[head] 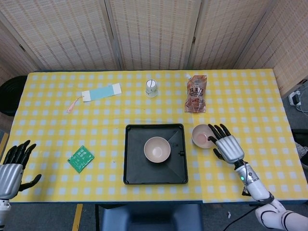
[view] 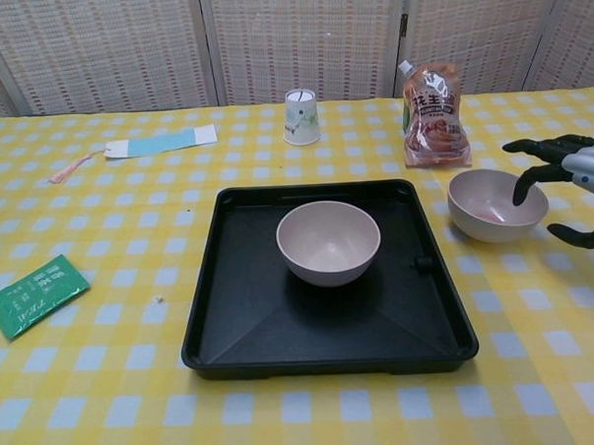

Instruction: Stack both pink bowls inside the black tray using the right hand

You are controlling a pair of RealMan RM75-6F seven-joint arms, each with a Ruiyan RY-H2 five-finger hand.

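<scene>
One pink bowl (head: 157, 148) (view: 328, 242) sits upright in the middle of the black tray (head: 134, 171) (view: 233, 329). The second pink bowl (head: 202, 135) (view: 491, 205) stands on the yellow checked cloth just right of the tray. My right hand (head: 226, 146) (view: 569, 177) hovers at that bowl's right rim, fingers spread and holding nothing; its fingertips (head: 212, 129) reach over the rim edge. My left hand (head: 12, 164) hovers open at the table's near left corner, seen only in the head view.
A snack pouch (head: 196, 94) (view: 432, 103) lies behind the loose bowl. A paper cup (head: 151, 88) (view: 300, 117) stands at the back centre, a blue bookmark (head: 101, 92) (view: 160, 142) at the back left, a green packet (head: 81, 159) (view: 29, 295) at the front left.
</scene>
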